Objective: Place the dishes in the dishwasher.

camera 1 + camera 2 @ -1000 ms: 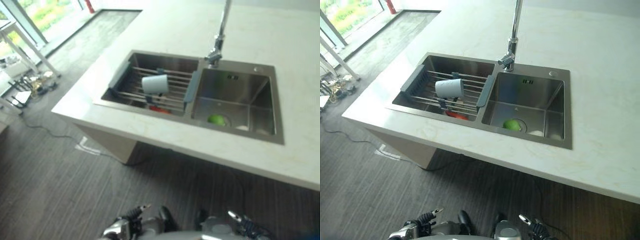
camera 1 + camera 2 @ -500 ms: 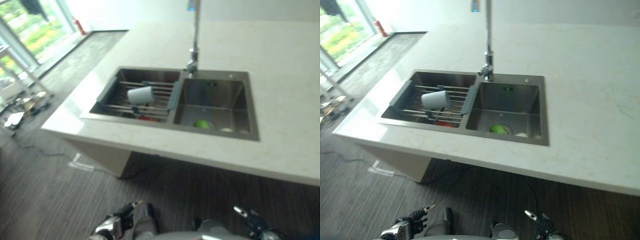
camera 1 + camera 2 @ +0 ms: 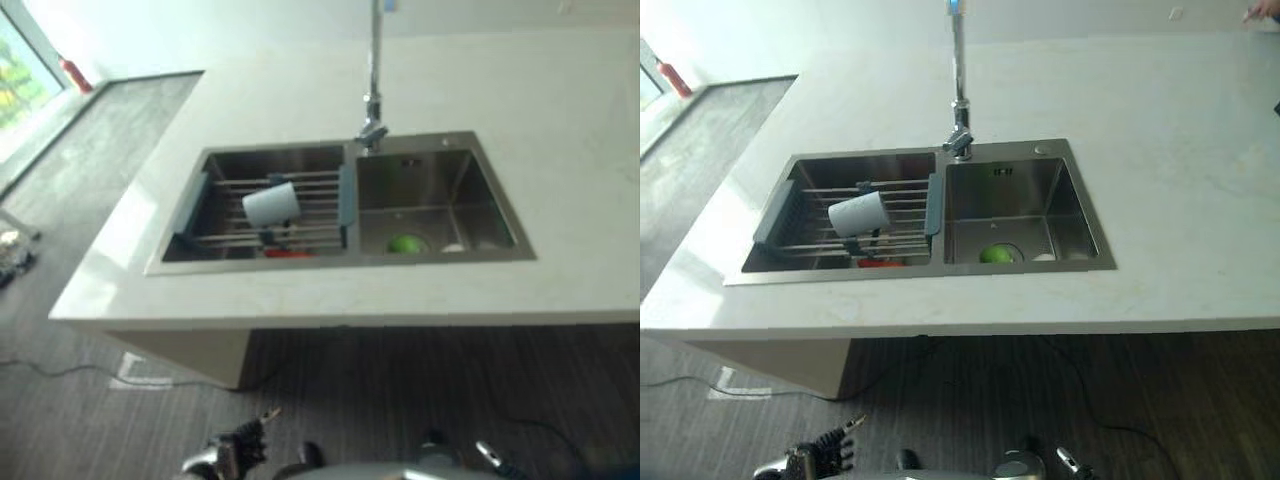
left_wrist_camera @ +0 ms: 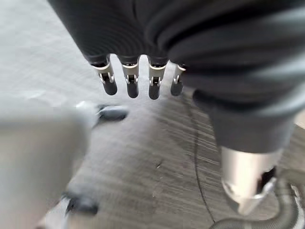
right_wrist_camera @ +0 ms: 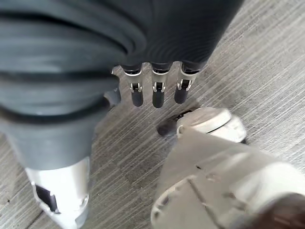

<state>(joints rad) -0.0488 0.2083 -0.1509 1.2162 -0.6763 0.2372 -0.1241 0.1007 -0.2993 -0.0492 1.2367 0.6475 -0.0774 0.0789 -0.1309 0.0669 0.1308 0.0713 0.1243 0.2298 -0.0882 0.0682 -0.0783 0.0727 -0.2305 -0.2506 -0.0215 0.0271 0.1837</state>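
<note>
A white cup lies on its side on a wire rack with grey ends across the left basin of a steel double sink. Under the rack shows something red. By the drain of the right basin lie a green thing and a small white thing. My left hand hangs low over the dark floor, well short of the counter, with straight fingers holding nothing; it also shows at the lower edge as left hand. My right hand hangs the same way, open and empty.
The sink sits in a wide white counter whose near edge faces me. A tall chrome tap stands behind the divider between the basins. Dark plank floor lies between me and the counter. A red extinguisher stands far left.
The camera has swung, so the sink now faces me square-on rather than at an angle. The cup, rack and sink contents have kept their places. Both hands stay low.
</note>
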